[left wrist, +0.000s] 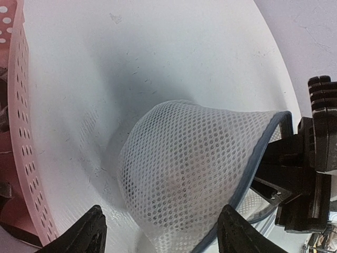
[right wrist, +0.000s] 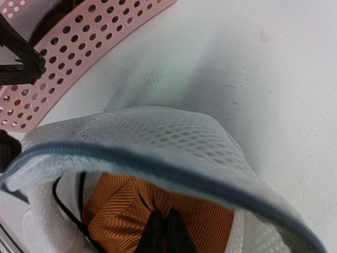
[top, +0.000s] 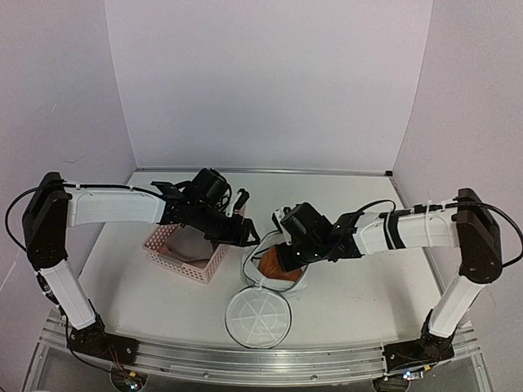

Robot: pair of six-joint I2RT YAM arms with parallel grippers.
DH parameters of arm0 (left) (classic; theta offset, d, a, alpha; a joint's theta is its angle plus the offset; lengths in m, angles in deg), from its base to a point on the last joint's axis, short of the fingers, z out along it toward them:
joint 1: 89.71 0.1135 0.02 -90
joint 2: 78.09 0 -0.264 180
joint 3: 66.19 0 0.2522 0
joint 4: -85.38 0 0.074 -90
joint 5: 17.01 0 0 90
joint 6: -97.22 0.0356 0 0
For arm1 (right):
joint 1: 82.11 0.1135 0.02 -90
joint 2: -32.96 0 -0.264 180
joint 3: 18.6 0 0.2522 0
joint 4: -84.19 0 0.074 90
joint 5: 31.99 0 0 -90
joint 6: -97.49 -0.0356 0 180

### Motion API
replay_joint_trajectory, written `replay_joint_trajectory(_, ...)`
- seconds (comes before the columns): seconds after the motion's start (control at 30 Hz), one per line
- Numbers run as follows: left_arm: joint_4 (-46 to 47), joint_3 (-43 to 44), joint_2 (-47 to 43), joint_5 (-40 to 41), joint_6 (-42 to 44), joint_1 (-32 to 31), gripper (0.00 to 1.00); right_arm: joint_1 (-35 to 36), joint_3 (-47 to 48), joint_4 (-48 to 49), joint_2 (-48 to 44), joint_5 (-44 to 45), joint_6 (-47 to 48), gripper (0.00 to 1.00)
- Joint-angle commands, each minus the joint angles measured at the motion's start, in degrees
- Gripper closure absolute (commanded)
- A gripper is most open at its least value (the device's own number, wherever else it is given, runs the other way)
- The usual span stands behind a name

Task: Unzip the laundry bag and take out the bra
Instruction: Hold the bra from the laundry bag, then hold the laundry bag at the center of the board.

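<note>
Bag (right wrist: 158, 132) rim arches over bra (right wrist: 121, 205); right pincer (right wrist: 164, 232) pinching it; basket (right wrist: 79, 47) close.

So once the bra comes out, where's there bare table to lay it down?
Bare table right of the lid, and left of it in front of the pink basket. Crowded in the middle: laundry bag, bra and basket huddle together.

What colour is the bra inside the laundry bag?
The bra is orange, fine-ribbed; right wrist view shows it best.

bra (right wrist: 118, 211): mostly hidden under laundry bag (right wrist: 147, 132) mesh | pink basket (right wrist: 100, 32): cut off by frame edge
</note>
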Motion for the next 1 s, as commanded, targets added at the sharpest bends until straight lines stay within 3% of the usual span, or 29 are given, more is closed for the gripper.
replay_joint_trajectory(0.0, 1.78, 0.84, -5.16, -1.86, -0.80, -0.48, 0.25, 0.44, -0.44, 1.63, -5.56, -0.48, -0.65, 1.00)
replay_joint_trajectory(0.3, 1.86, 4.29, -4.46, -5.72, 0.83, -3.21, 0.14, 1.11, -1.41, 1.63, -9.05, -0.81, -1.04, 1.00)
replay_joint_trajectory(0.57, 0.92, 5.79, 0.60, 0.59, 2.45, -3.37, 0.19, 1.43, -2.60, 1.58, -10.89, -1.34, -1.25, 1.00)
replay_joint_trajectory(0.67, 0.11, 6.68, 2.47, 2.42, 2.72, -3.32, 0.28, 1.67, -3.40, 2.06, -11.85, -1.60, -1.05, 1.00)
replay_joint_trajectory(0.97, -0.53, 9.00, 4.69, 2.19, 3.32, -3.34, 0.85, 1.98, -7.38, 7.32, -14.57, -4.97, 0.85, 1.00)
